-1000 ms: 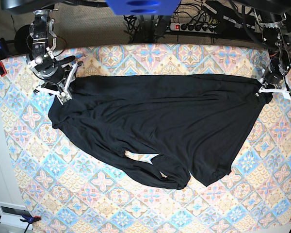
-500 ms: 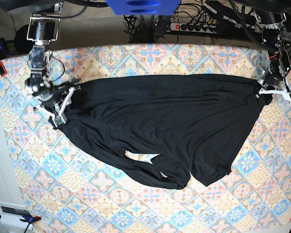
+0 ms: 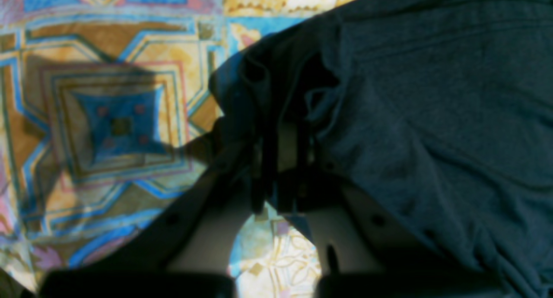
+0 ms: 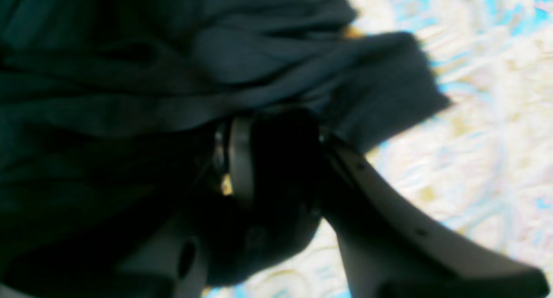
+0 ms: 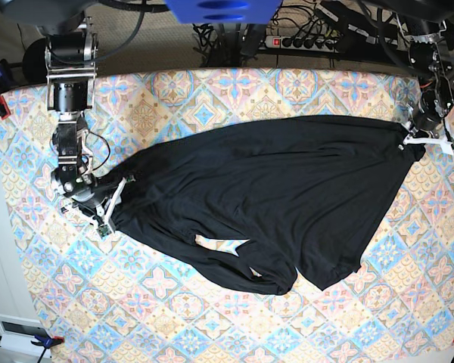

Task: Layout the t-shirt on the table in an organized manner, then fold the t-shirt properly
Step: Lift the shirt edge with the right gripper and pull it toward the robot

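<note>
The base view is evenly and brightly lit from above, with sharp focus across the table (image 5: 234,325) and slight bowing at its far edge. The t-shirt (image 5: 272,189) reads as flat black, its folds barely showing. Both wrist views are soft. The left one is dim, with a hard dark shadow on the patterned cloth at left. The right one is smeared, probably by motion, and the cloth at right is washed out by glare.

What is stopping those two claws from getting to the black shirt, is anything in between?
Nothing visible. The left gripper is shut on the t-shirt at one corner, and the right gripper is part open over its opposite end. Only the patterned table lies around it.
</note>
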